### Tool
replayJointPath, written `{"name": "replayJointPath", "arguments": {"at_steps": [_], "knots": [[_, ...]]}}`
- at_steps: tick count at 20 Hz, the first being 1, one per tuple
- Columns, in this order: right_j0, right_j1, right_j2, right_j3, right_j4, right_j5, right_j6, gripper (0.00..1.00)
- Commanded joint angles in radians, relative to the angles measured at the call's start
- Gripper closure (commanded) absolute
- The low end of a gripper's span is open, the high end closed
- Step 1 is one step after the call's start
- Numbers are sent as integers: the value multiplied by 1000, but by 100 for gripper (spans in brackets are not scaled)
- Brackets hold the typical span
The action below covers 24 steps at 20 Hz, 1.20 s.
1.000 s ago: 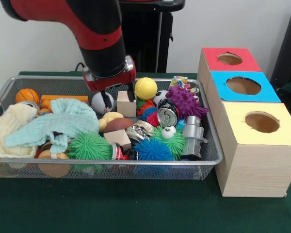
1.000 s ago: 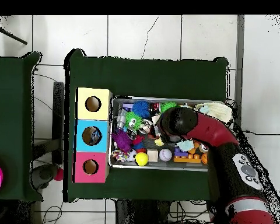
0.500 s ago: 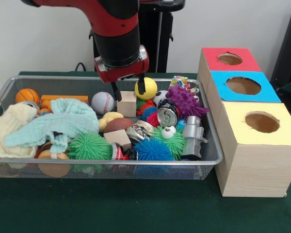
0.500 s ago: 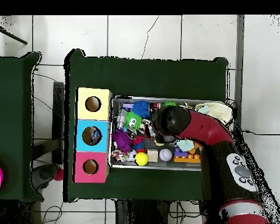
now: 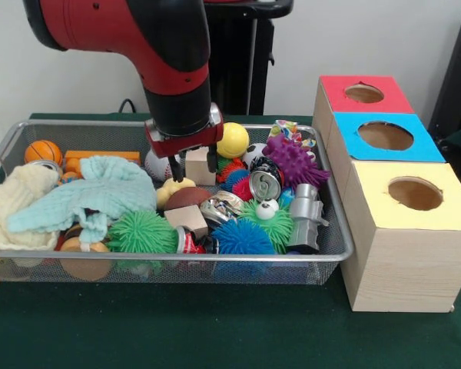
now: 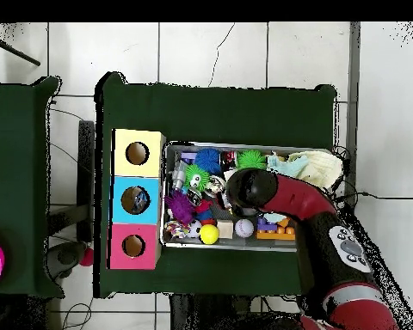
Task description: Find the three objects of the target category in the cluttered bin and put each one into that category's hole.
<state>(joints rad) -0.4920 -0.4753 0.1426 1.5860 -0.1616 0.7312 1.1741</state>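
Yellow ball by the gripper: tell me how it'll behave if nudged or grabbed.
The yellow ball is round and smooth, so it will likely roll off if nudged. It sits atop other toys, so probably unsteady. The open gripper hovers in front of the wooden block beside it and could bump it.

We went over both views and honestly can't read a single word, number or logo anywhere. The crushed can (image 5: 265, 184) in the wire bin (image 5: 334, 244) shows only its silver top, with no brand in sight. The three wooden boxes (image 5: 403, 223) have plain red, blue and yellow tops, no labels. The red arm (image 6: 352, 253) has some small grey markings in the overhead view, but they're too small for us to make out.
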Motion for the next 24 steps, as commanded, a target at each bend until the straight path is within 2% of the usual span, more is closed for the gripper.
{"name": "replayJointPath", "arguments": {"at_steps": [1, 3, 6, 11, 20, 21, 22, 24], "knots": [[-11, 47, -6, 44, -67, 7, 61, 0], [-7, 42, -10, 43, -66, 38, 65, 0], [14, 25, -34, 37, -75, 147, 64, 0], [26, 5, -55, 42, -94, 199, 63, 0], [22, 14, -75, 25, -113, 196, 54, 0], [21, 17, -77, 23, -116, 176, 58, 0], [14, 28, -77, 28, -119, 97, 80, 0], [6, 40, -92, 49, -125, 39, 110, 0]]}}
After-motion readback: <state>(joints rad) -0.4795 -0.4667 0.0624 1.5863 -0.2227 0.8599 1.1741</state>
